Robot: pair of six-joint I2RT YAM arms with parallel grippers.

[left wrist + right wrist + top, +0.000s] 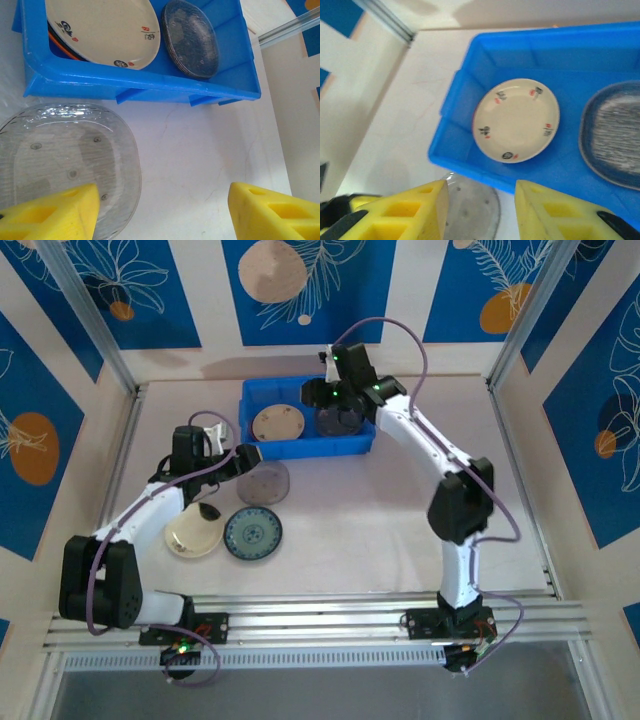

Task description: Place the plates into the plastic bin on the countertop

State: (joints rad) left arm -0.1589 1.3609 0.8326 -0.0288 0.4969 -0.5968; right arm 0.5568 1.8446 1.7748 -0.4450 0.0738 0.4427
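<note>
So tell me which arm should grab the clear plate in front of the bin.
Left. The left gripper hangs open right over the edge of the clear plate on the countertop. The right gripper is above the blue bin, over plates already inside.

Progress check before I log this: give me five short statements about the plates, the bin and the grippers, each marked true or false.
1. The teal-patterned plate lies in the blue bin. False: it lies on the countertop, beside a plain cream plate.
2. A cream plate with small painted marks lies in the bin. True.
3. The right gripper holds a plate. False: its jaws are open and empty, above the bin.
4. A clear plate lies on the countertop just outside the bin. True.
5. The left gripper is shut. False: its jaws are wide open, one finger over the clear plate's edge.
</note>
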